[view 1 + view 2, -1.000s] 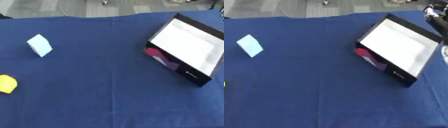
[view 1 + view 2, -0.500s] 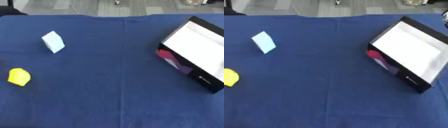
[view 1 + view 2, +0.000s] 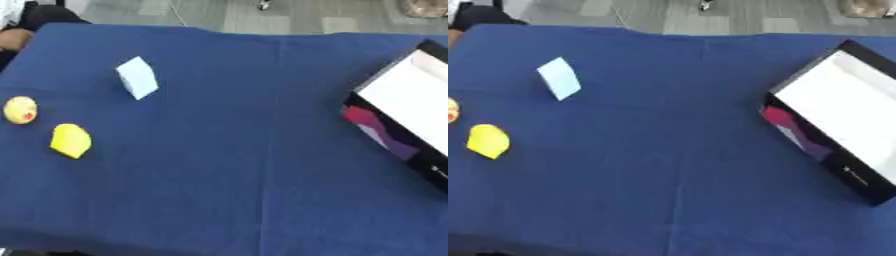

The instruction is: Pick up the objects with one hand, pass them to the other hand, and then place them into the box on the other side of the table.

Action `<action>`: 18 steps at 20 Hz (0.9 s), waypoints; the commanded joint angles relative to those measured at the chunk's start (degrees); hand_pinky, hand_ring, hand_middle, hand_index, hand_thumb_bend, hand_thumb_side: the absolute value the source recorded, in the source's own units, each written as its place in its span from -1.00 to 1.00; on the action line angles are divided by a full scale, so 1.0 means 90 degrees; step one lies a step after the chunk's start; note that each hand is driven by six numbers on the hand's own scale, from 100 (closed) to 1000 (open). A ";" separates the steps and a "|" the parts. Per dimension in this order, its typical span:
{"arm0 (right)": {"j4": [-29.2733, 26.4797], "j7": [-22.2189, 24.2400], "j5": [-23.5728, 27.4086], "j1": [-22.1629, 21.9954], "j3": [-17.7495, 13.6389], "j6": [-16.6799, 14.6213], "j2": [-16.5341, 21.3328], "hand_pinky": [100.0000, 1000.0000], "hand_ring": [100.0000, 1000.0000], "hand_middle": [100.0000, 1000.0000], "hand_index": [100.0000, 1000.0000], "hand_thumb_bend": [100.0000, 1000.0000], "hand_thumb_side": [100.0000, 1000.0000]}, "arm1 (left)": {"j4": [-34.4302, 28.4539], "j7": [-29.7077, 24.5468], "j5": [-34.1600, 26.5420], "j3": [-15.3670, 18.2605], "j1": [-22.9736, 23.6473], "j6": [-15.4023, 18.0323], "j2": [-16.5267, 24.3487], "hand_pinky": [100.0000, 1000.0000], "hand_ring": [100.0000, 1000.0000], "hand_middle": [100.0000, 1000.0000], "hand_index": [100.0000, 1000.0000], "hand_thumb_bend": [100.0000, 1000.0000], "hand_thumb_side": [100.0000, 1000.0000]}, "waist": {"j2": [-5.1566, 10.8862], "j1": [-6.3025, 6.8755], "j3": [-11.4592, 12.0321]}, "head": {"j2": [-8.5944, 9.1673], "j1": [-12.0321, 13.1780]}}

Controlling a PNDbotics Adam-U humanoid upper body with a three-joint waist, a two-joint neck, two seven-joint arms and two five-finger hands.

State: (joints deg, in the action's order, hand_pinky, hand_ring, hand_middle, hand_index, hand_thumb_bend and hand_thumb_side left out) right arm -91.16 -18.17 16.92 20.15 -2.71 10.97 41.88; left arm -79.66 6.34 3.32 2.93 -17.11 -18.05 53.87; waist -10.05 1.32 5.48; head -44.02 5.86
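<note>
No fingers or hands in either view, their state cannot be told, pale blue block [image 3: 137, 77] tilted at the left, yellow lump [image 3: 71, 141] and round yellow toy [image 3: 20, 109] nearer the left edge, black white-lined box [image 3: 837, 119] open at the right, blue-clothed bench [image 3: 227, 165].

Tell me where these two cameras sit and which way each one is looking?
Left eye view: in the robot's head, looking down at the blue table; a pale blue block, a yellow block, a round yellow thing and, at right, the box. No hand shows.
Right eye view: beside it in the head, looking down likewise; the round yellow thing is cut off at the left edge. No hand shows.
Shared: nearly the same picture, slightly shifted.
</note>
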 commanded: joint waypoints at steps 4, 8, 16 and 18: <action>-0.0144 -0.0010 -0.0066 0.0064 -0.0066 -0.0002 0.0323 0.77 0.58 0.70 0.84 -1.00 -0.21 | 0.0112 -0.0711 0.0376 0.0103 -0.0015 -0.0161 0.0602 0.61 0.59 0.54 0.74 -0.23 -0.13 | -0.0001 0.0040 0.0053 | -0.0011 0.0256; -0.0145 0.0006 -0.0087 0.0075 -0.0052 0.0007 0.0326 0.77 0.58 0.70 0.84 -1.00 -0.21 | 0.0168 -0.1188 0.0559 0.0091 -0.0024 -0.0116 0.0717 0.63 0.60 0.56 0.73 -0.09 -0.21 | -0.0033 0.0028 0.0071 | -0.0011 0.0228; -0.0157 0.0016 -0.0127 0.0079 -0.0042 0.0012 0.0352 0.77 0.58 0.70 0.84 -1.00 -0.21 | 0.0446 -0.2036 0.1055 -0.0161 -0.0210 0.0357 0.0926 0.67 0.64 0.56 0.65 0.23 -0.39 | -0.0114 -0.0004 0.0033 | -0.0011 -0.0004; -0.0164 0.0018 -0.0138 0.0088 -0.0042 0.0015 0.0350 0.77 0.58 0.70 0.84 -1.00 -0.21 | 0.0528 -0.2245 0.1209 -0.0223 -0.0285 0.0485 0.0955 0.68 0.64 0.56 0.65 0.30 -0.40 | -0.0158 -0.0018 0.0018 | -0.0011 -0.0028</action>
State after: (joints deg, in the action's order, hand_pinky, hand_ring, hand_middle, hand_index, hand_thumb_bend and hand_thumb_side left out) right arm -91.52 -18.07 16.07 20.16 -2.69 11.09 42.68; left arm -75.11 -12.77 13.26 0.78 -18.88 -14.37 59.11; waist -11.56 1.30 5.63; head -44.03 5.87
